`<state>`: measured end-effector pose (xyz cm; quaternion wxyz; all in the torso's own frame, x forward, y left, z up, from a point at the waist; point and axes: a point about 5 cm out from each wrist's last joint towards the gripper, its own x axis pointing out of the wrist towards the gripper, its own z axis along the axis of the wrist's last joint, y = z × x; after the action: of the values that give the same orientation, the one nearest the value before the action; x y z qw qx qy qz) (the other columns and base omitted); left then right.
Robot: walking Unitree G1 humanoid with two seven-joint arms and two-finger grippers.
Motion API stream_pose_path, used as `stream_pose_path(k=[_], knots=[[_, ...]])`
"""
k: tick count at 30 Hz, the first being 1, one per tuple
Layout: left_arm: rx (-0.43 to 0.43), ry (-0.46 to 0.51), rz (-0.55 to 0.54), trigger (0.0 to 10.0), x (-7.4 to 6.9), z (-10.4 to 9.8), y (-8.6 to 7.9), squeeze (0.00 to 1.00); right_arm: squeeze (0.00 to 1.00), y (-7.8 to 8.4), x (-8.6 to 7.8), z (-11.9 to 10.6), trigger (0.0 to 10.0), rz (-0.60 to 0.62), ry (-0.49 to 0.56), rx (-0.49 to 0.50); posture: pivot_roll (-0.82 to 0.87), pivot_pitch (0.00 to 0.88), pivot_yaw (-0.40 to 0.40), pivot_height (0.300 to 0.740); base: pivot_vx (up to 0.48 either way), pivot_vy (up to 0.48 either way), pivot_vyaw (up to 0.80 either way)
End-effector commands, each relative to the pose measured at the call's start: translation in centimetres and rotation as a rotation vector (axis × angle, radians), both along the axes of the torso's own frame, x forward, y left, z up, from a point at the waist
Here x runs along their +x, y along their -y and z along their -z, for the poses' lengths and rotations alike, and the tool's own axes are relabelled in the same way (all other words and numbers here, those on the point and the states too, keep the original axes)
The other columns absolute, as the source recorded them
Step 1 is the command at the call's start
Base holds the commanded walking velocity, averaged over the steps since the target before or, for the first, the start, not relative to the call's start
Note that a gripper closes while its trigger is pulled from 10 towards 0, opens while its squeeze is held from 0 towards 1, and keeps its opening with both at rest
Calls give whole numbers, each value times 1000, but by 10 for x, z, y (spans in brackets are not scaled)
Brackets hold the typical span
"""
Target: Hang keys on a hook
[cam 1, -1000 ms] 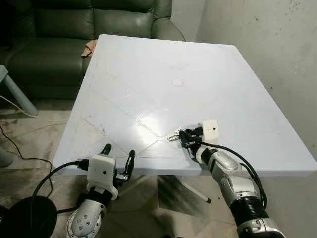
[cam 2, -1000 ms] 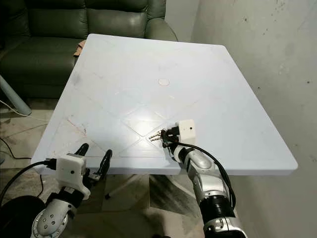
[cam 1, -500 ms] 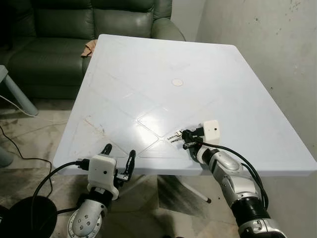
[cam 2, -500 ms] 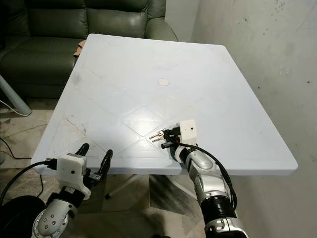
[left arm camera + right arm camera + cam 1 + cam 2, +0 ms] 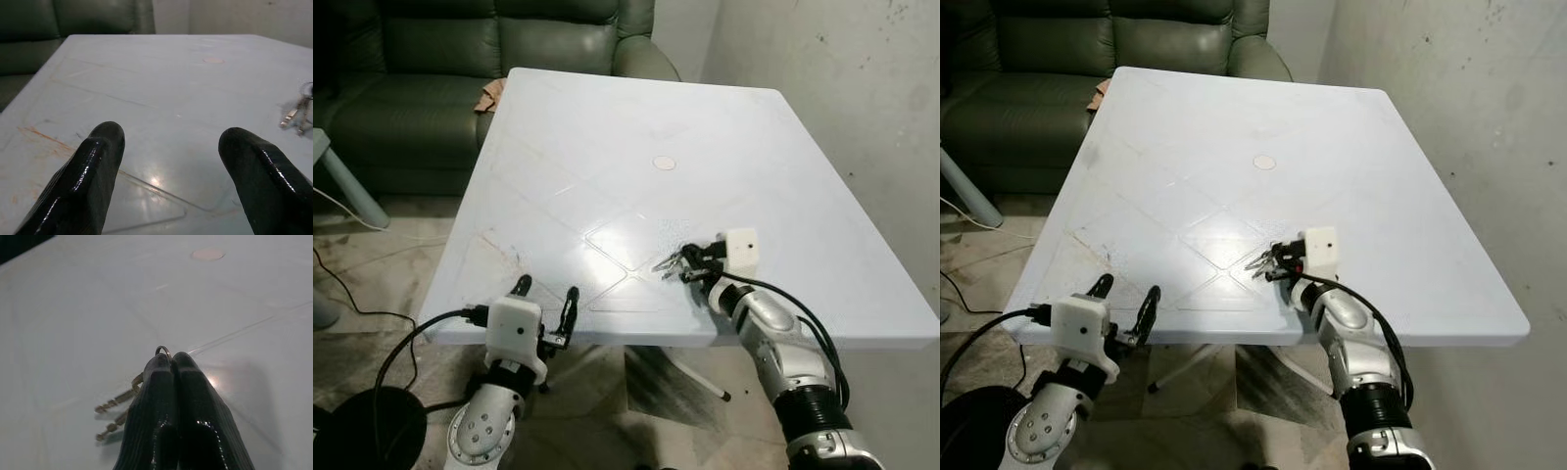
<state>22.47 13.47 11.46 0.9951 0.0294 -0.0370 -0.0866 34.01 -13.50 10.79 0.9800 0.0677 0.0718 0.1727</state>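
A small bunch of metal keys [image 5: 668, 260] on a ring hangs just above the white table [image 5: 607, 147], near its front edge. My right gripper [image 5: 689, 260] is shut on the key ring; in the right wrist view the ring [image 5: 163, 350] pokes out above the closed fingertips and the keys [image 5: 117, 416] dangle to one side. My left gripper [image 5: 544, 297] is open at the table's front left edge, with nothing between its fingers [image 5: 93, 161]. From the left wrist view the keys [image 5: 297, 110] show at the right edge, just above the table.
A dark green sofa [image 5: 431, 78] stands behind the table at the left. A bare wall [image 5: 862, 98] runs along the right. A round cap [image 5: 664, 163] marks the table's middle. Cables lie on the tiled floor [image 5: 362, 264] at the left.
My right gripper has lifted the keys off the table and drawn slightly right and back. The left gripper has risen a little by the table edge.
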Motion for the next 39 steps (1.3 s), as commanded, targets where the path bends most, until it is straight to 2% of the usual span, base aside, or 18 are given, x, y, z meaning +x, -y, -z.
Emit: stream_pose_path(k=[1, 2, 3, 4, 7, 8, 11, 14, 15, 19, 21, 24, 27, 30, 36, 39], knots=[[-11, -17, -21, 10000, 1, 2, -2, 0, 0, 3, 4, -14, 0, 20, 50, 15, -15, 86, -82, 740, 0, 0, 0], [-57, -4, -54, 10000, 5, -4, -6, 0, 0, 4, 6, -25, 0, 31, 82, 44, -17, 69, -83, 740, 0, 0, 0], [-57, -4, -54, 10000, 5, -4, -6, 0, 0, 4, 6, -25, 0, 31, 82, 44, -17, 69, -83, 740, 0, 0, 0], [-96, 8, -78, 10000, 9, -10, -10, 0, 0, 4, 8, -35, 0, 41, 108, 63, -17, 69, -83, 740, 0, 0, 0], [-102, 11, -83, 10000, 10, -11, -11, 0, 0, 4, 9, -36, 0, 44, 111, 66, -17, 69, -83, 740, 0, 0, 0], [-121, 38, -114, 10000, 16, -20, -17, 0, 0, 5, 10, -46, 0, 69, 154, 69, -12, 22, -83, 740, 0, 0, 0], [-147, 83, -165, 10000, 24, -34, -28, 0, 0, 5, 10, -61, 118, 110, 218, 71, -8, 5, -81, 740, 0, 0, 0], [-127, 89, -198, 10000, 21, -36, -38, 0, 0, 5, 1, -64, 3412, 107, 294, 41, -6, 0, -75, 740, 0, 0, 0], [-108, 92, -221, 10000, 22, -36, -44, 0, 0, 4, -3, -61, 10000, 80, 288, 48, -4, 0, -72, 740, 0, 0, 0], [-112, 104, -245, 10000, 25, -38, -52, 0, 0, 4, -7, -59, 10000, 49, 295, 106, -1, 0, -69, 740, 0, 0, 0], [-104, 132, -280, 10000, 31, -46, -64, 0, 0, 5, -10, -57, 10000, 42, 299, 133, -3, 0, -67, 740, 0, 0, 0], [-102, 168, -301, 10000, 38, -56, -75, 0, 0, 10, -9, -49, 10000, 110, 284, 61, -1, 0, -68, 740, 0, 0, 0], [-103, 180, -302, 10000, 39, -58, -78, 0, 0, 10, -10, -46, 10000, 99, 297, 23, -2, 0, -68, 740, 0, 0, 0], [-107, 168, -317, 10000, 41, -55, -81, 0, 0, 8, -11, -47, 10000, 82, 310, 26, -5, 0, -66, 740, 0, 0, 0], [-96, 140, -341, 10000, 44, -49, -81, 0, 0, 9, -8, -39, 10000, 102, 274, -44, -4, 0, -67, 740, 0, 0, 0], [-106, 121, -354, 10000, 47, -46, -81, 0, 0, 9, -8, -37, 10000, 119, 280, -41, -4, 0, -62, 740, 0, 0, -658]])
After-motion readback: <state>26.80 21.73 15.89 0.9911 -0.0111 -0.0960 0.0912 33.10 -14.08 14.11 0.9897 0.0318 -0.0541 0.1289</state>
